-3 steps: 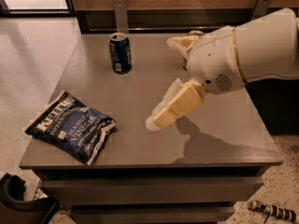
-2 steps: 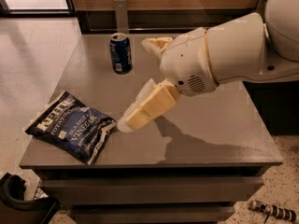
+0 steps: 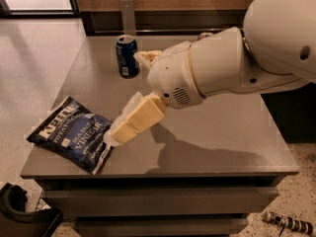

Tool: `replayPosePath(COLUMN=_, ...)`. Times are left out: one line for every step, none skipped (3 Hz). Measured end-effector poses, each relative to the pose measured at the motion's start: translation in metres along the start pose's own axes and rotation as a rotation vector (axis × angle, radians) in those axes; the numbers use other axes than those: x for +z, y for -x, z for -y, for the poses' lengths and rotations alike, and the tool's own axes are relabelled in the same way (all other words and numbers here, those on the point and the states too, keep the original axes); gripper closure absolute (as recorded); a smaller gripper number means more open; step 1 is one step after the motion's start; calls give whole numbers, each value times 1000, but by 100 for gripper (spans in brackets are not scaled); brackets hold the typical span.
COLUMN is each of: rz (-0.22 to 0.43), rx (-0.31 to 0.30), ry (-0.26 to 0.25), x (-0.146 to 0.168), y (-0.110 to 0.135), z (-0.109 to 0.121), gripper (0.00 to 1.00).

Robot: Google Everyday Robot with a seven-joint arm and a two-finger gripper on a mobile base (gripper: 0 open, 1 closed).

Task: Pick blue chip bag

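The blue chip bag (image 3: 71, 133) lies flat at the table's front left corner, dark navy with white lettering. My gripper (image 3: 123, 96) reaches in from the right on the large white arm (image 3: 222, 65). It is open: the lower cream finger (image 3: 133, 121) slants down-left with its tip at the bag's right edge, and the upper finger (image 3: 145, 58) sits near the soda can. I cannot tell whether the lower tip touches the bag. Nothing is held.
An upright blue soda can (image 3: 127, 56) stands at the back left of the grey table (image 3: 222, 142). A wooden wall panel runs behind the table. A dark object (image 3: 19, 211) sits on the floor at the lower left.
The arm has swung left and down across the table. The lower finger tip has gone from mid-table to the bag's right edge. Bag and can have not moved.
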State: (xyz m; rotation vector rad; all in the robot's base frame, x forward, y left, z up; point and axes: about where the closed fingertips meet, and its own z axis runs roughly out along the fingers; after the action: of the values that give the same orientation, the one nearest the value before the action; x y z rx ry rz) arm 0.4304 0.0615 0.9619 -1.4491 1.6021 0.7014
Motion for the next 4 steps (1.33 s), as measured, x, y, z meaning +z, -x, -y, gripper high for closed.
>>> replayPosePath(rz=-46, rx=34, ry=39, x=45, y=-8, z=-15, gripper=0)
replayPosePath(rz=-112, rx=126, ry=79, x=100, y=-36, z=-32, gripper=0)
replayPosePath(rz=-102, rx=191, ry=93, x=153, y=-65, z=-41, gripper=2)
replayPosePath(rz=-79, rx=176, ry=93, x=179, y=-68, z=-40, gripper=24)
